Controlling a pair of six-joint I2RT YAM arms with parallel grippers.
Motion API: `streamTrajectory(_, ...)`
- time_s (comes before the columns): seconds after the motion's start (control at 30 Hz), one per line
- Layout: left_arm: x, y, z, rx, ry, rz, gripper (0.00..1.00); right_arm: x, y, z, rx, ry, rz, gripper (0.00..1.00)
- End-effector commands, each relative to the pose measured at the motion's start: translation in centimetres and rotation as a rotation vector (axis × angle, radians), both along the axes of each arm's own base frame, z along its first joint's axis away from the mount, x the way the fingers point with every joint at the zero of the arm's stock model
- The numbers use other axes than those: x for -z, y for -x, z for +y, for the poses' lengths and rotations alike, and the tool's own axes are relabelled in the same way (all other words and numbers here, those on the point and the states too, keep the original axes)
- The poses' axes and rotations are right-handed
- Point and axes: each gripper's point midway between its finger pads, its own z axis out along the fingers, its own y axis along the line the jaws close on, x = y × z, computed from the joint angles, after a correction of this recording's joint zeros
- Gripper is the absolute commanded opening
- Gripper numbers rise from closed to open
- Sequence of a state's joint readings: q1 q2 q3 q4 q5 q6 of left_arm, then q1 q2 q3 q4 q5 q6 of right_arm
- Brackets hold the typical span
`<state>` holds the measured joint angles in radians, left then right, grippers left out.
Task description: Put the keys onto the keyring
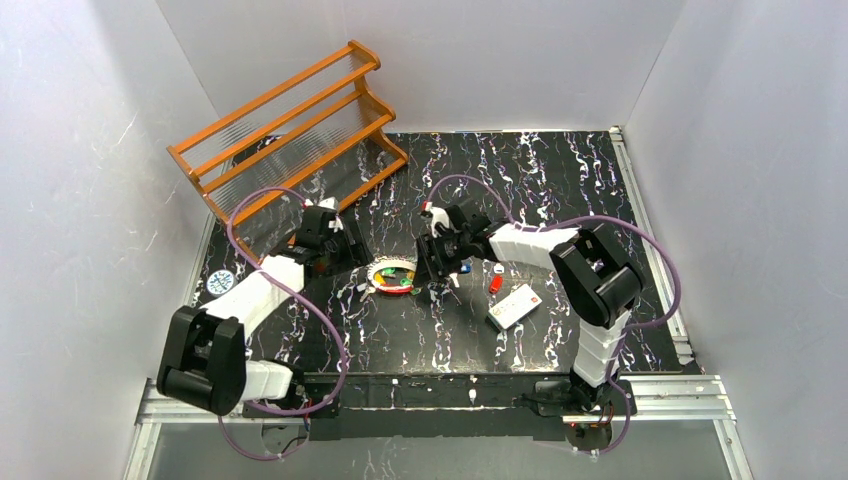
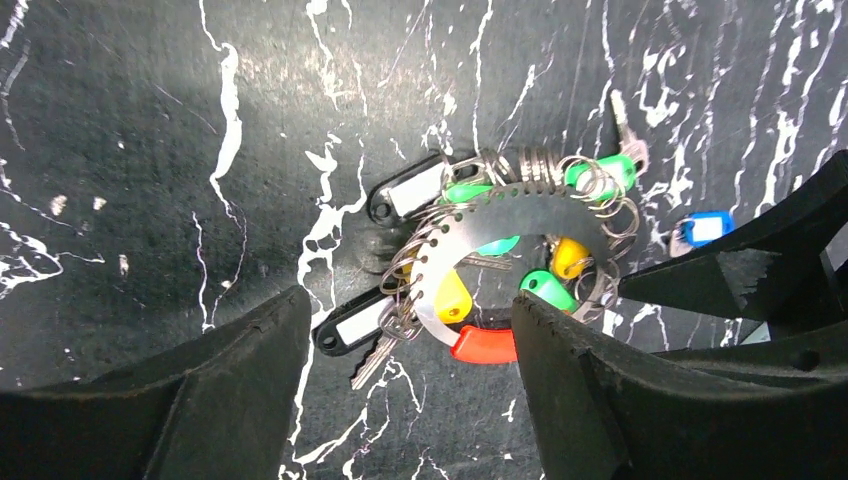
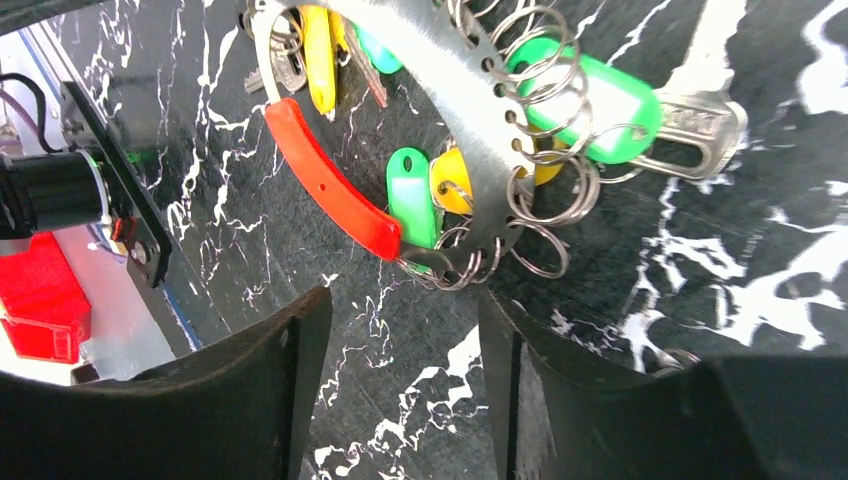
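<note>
Most keys (image 2: 600, 172) hang on the keyring (image 2: 520, 215) mid-bench (image 1: 560, 180), a blue key (image 2: 700, 228) and red key (image 1: 495, 284) lie loose nearby, and the left gripper (image 2: 410, 310) and right gripper (image 3: 405, 310) hover empty, jaws apart.

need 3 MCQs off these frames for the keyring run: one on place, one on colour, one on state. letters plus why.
1. Where does the orange rack stand on the table?
A back-left corner
B near-right edge
C between the arm bases

2. What colour is the curved plastic segment on the keyring?
A blue
B red
C black

3. What state is the blue key in?
A threaded on the keyring
B clamped in jaws
C lying loose, apart from the keyring

Answers:
1 A, the top view shows it at the far left.
2 B, both wrist views show it red.
3 C, the left wrist view shows it alone on the table beside the ring.
</note>
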<state>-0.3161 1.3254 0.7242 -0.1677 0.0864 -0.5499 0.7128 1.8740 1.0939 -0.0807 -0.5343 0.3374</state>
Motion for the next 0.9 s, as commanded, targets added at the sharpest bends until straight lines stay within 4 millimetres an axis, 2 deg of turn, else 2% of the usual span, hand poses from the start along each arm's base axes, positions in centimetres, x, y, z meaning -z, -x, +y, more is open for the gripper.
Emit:
streamTrajectory(0.0, -2.6, -0.5, -0.1, -0.007, 0.023, -0.072, 0.72, -3.0, -2.2, -0.9, 0.061, -0.051, -0.061, 0.66)
streamTrajectory(0.2, -3.1, -0.1, -4.5, 0.069, 0.301, -0.096, 0.7, -1.8, -2.8, -1.3, 0.069, -0.043, -0.026, 0.69)
streamTrajectory(0.37, -4.2, -0.4, -6.3, 0.108, 0.418, -0.136, 0.7, -0.6, -2.2, -0.3, 0.032, -0.061, 0.049, 0.67)
streamTrajectory(0.53, -5.7, -1.1, -5.8, 0.121, 0.387, -0.203, 0.72, -0.5, -1.8, 1.2, -0.009, -0.065, 0.043, 0.67)
streamTrajectory(0.67, -6.9, -1.7, -4.8, 0.1, 0.342, -0.256, 0.77, -0.8, -1.8, 1.5, -0.02, -0.062, 0.025, 0.66)
streamTrajectory(0.8, -7.4, -1.8, -3.9, 0.06, 0.333, -0.274, 0.97, -1.2, -2.4, 0.6, 0.01, -0.025, -0.029, 0.66)
streamTrajectory(0.87, -7.7, -1.6, -4.4, 0.085, 0.376, -0.289, 0.98, -1.4, -2.4, 0.2, 0.021, -0.017, -0.04, 0.66)
